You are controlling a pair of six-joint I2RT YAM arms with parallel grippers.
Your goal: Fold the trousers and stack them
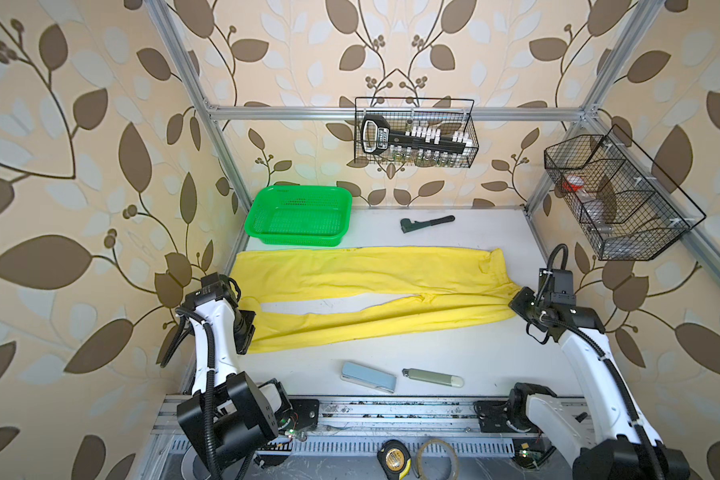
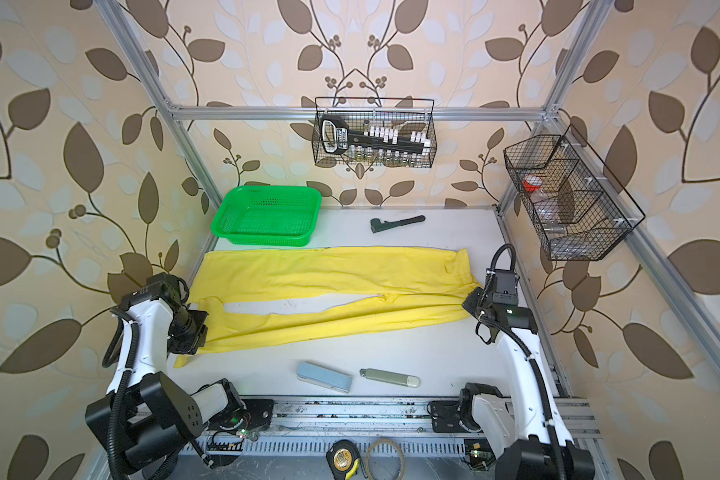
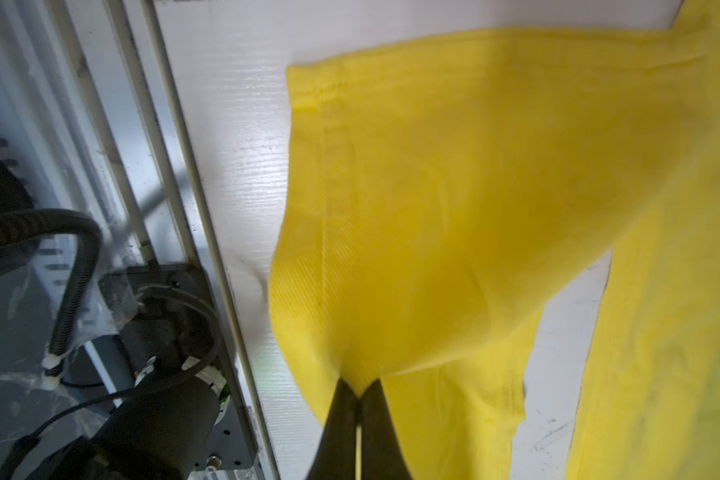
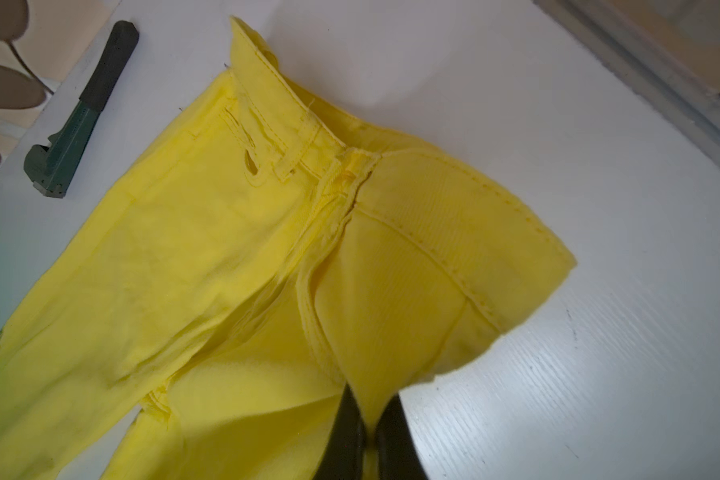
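Yellow trousers (image 3: 454,208) over left tool (image 3: 359,390) tips

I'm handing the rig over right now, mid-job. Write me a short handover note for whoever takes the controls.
Left gripper: shut on the trousers, fingers pinching the near leg close to its hem.
Right gripper: shut on the trousers at the near corner of the waist.
Trousers: spread lengthwise across the table, waistband to the right, legs apart and pointing left, just in front of the green basket.
Done: both grips taken; no fold made yet.
Left: fold the trousers, then stack them.
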